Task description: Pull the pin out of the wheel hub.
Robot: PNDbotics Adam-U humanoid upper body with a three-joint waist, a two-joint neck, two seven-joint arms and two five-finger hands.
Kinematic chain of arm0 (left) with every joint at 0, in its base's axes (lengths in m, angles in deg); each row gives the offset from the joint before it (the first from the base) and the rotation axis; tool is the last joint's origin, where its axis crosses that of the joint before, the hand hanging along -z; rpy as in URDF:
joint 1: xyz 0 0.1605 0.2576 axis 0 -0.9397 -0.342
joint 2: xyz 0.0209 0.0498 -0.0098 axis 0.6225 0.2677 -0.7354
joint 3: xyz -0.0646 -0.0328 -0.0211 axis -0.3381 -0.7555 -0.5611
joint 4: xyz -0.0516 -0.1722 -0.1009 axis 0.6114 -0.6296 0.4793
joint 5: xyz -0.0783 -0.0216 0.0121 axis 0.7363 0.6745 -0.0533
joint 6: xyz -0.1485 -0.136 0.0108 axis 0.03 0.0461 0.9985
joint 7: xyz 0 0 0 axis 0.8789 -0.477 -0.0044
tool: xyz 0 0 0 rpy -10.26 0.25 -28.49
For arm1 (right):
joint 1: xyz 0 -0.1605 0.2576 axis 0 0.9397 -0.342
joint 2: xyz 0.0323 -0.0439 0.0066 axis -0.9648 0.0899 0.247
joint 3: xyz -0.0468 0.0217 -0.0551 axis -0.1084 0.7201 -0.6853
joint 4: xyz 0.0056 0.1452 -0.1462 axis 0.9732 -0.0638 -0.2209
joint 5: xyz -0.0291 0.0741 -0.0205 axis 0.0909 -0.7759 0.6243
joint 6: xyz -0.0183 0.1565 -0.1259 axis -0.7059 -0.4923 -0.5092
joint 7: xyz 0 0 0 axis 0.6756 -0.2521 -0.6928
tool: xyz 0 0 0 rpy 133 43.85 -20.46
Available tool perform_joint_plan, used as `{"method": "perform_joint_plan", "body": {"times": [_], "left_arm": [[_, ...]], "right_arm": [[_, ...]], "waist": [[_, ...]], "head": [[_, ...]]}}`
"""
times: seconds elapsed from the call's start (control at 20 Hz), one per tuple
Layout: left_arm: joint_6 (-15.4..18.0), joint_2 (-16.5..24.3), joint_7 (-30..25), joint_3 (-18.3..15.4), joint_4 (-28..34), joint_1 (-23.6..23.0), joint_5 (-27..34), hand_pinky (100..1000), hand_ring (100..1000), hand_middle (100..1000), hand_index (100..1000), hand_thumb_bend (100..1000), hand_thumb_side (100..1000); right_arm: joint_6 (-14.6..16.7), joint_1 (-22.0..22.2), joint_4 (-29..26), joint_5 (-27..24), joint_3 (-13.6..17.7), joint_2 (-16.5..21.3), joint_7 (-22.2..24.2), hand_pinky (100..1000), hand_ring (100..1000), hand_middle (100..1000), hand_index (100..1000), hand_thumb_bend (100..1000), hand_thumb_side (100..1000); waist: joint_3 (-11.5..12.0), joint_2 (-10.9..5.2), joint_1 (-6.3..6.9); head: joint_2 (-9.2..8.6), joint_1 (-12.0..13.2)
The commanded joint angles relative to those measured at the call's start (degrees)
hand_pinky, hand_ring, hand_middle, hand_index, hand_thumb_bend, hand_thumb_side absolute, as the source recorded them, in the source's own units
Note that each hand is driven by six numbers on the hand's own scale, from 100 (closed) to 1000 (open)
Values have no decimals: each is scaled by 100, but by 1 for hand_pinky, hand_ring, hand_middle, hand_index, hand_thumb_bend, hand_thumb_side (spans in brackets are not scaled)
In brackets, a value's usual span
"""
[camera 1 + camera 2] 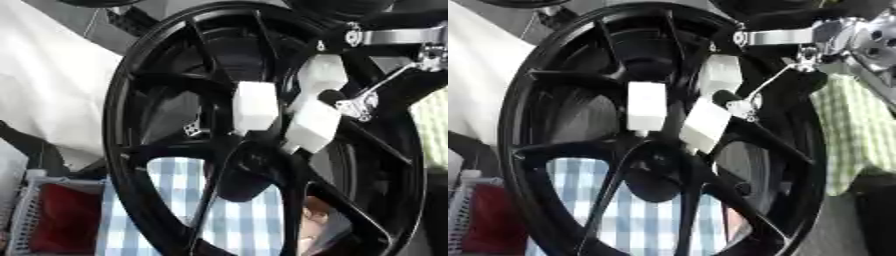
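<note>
Now my right hand (302,107) reaches into the black wheel hub (140,150), white-tipped fingers near its centre; grip unclear.

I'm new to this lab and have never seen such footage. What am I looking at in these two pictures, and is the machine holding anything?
Both pictures come from the two eyes of a camera in a humanoid robot's head, taken at one moment, so they nearly match. The big black spoked ring is a wheel hub standing close to the camera. The robot's right hand, with white-padded fingers on a black and silver arm, reaches in from the upper right to the hub's middle. Whether it grips the pin cannot be seen. Behind lie a blue checked cloth and a white basket.
</note>
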Motion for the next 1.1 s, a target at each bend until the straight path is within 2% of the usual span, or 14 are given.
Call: {"method": "perform_joint_plan", "body": {"times": [0.05, 0.55, 0.7, 0.85, 1.1], "left_arm": [[-9, 49, -18, -45, 93, 4, -29, 858, 751, 705, 825, 108, 755], [-11, 1, -17, -44, 93, -1, -56, 860, 751, 705, 824, 102, 763], [-13, -8, -13, -45, 93, 0, -63, 861, 751, 706, 824, 101, 764], [-19, -18, -23, -36, 93, 2, -71, 862, 752, 706, 824, 100, 767], [-26, -31, -18, -40, 93, -7, -103, 864, 752, 706, 824, 100, 768]], "right_arm": [[0, -75, -35, 57, 159, 215, 24, 923, 960, 865, 897, 104, 158], [-128, 15, -35, 250, 153, 183, -16, 914, 943, 822, 882, 122, 166], [-189, 32, -35, 260, 154, 175, -20, 911, 939, 809, 878, 148, 202], [-252, 37, -35, 298, 160, 171, -10, 897, 910, 755, 881, 203, 263], [-309, 67, -35, 326, 171, 169, -31, 891, 895, 735, 882, 232, 331]], "waist": [[8, -122, 26], [60, -75, 4], [62, -63, 4], [57, -50, 8], [50, -40, 16]], "head": [[-57, 11], [-123, -60], [-124, -65], [-129, -65], [-126, -53]]}}
